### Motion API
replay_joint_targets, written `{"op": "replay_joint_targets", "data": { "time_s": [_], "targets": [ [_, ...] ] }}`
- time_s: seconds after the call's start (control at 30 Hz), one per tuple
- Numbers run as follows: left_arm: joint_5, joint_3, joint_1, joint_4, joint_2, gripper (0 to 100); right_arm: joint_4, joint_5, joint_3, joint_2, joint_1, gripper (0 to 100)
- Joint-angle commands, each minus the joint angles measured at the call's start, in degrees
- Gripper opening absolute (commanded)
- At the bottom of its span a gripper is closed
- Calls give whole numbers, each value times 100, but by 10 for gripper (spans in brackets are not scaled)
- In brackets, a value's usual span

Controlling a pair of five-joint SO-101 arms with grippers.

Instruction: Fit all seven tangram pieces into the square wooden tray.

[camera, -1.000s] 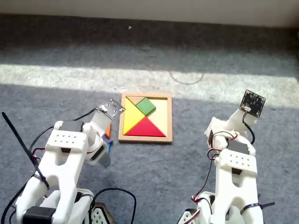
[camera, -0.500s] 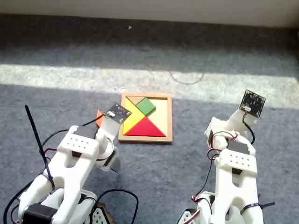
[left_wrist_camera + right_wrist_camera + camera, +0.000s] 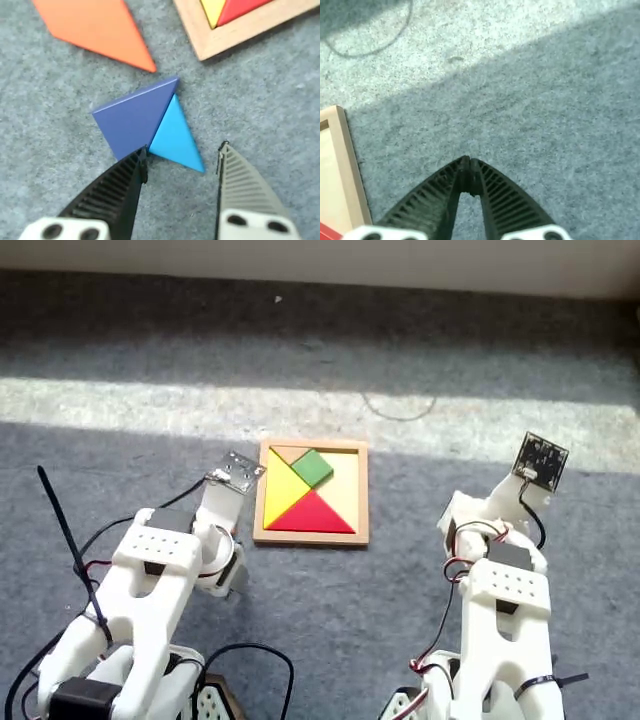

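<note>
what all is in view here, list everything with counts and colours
wooden tray: 1, light wood, on carpet ahead of both arms
yellow triangle: 1, yellow, in tray
green square: 1, green, in tray
red triangle: 1, red, in tray
orange piece: 1, orange, on carpet beside tray
dark blue triangle: 1, dark blue, on carpet
light blue triangle: 1, light blue, touching the dark blue one
carpet: 1, grey
thin wire: 1, dark, beyond tray
left gripper: 1, open, over blue pair
right gripper: 1, shut, over carpet

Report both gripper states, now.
Left gripper: open, holding nothing, tips either side of the light blue triangle.
Right gripper: closed, holding nothing.
</note>
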Motion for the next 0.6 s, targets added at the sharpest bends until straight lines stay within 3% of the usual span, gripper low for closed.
{"op": "replay_joint_targets", "data": {
  "time_s": [0.0, 0.33, 0.57],
  "targets": [
    [53, -75, -66, -70, 48, 232, -110, 62, -22, -163, 13, 10],
    [255, -1763, -75, 510, 2352, 228, -101, 62, -22, -163, 13, 10],
    [255, -1569, -75, 633, 2149, 227, -101, 62, -13, -163, 13, 10]
  ]
}}
